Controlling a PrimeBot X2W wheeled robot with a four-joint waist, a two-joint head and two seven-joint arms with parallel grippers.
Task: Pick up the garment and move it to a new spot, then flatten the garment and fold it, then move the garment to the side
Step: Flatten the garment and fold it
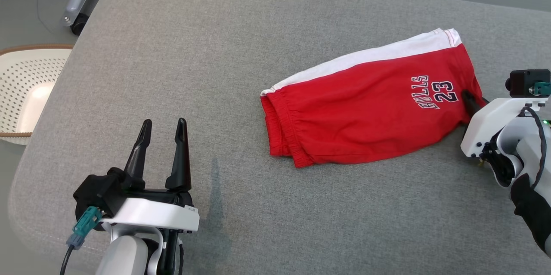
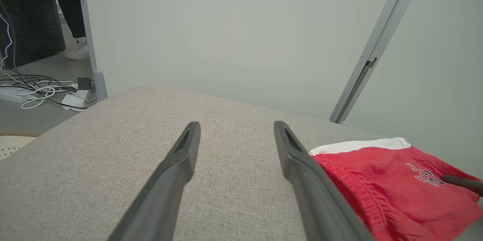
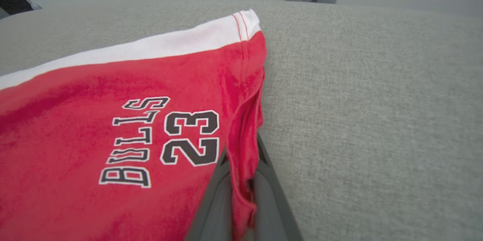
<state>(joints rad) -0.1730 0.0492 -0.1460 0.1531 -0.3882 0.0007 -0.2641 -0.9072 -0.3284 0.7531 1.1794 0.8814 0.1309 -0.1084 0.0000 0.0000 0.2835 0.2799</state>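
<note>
The garment is a pair of red shorts with a white side stripe and "BULLS 23" print, lying folded on the grey cushioned surface at the right. My right gripper is at its right hem, shut on a pinch of the red cloth. In the right wrist view the fold of the garment is squeezed between the two fingers of the right gripper. My left gripper stands open at the lower left, well apart from the shorts. The left wrist view has the left gripper over bare cushion, the garment to its right.
The grey cushion has rounded edges. A white perforated basket sits on the floor at the left, beside a wheeled stand. Cables and a power strip lie on the floor, with a person's leg and shoe beyond.
</note>
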